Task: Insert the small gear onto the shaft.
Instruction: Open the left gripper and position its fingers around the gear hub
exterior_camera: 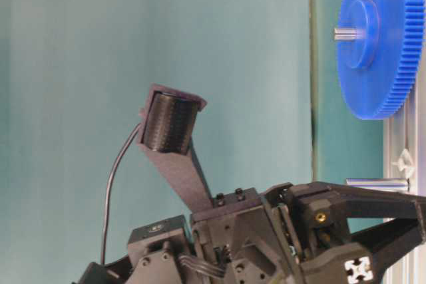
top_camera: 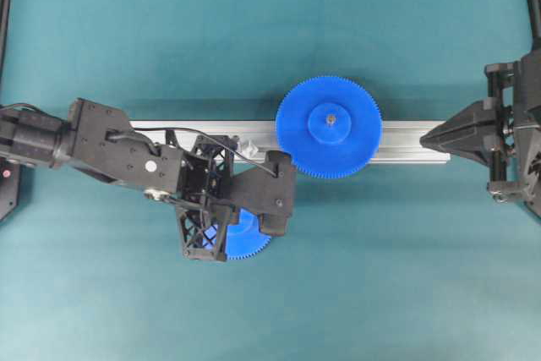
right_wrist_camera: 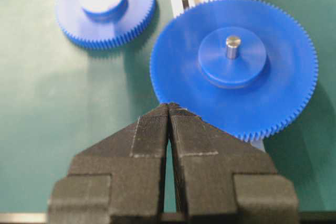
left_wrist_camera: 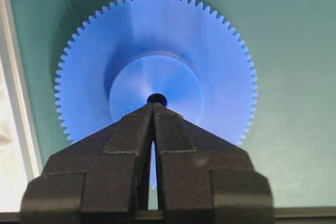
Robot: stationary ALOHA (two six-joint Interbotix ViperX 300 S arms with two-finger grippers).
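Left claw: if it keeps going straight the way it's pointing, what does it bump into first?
Probably the small gear: the shut left claw points at its raised hub, right by the centre hole. How near the tips are is unclear.

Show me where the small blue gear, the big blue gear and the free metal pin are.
small gear (right_wrist_camera: pixel 105 9), right wrist view, on its toothed disc.
big gear (top_camera: pixel 329 127), overhead view, on its raised hub.
shaft (exterior_camera: pixel 376 182), table-level view, on the pin's silvery side.

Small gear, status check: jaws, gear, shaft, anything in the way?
Both jaws shut, holding nothing. Left gripper tips at hub hole of small gear, flat on mat. Shaft bare on rail. Large gear seated alongside.
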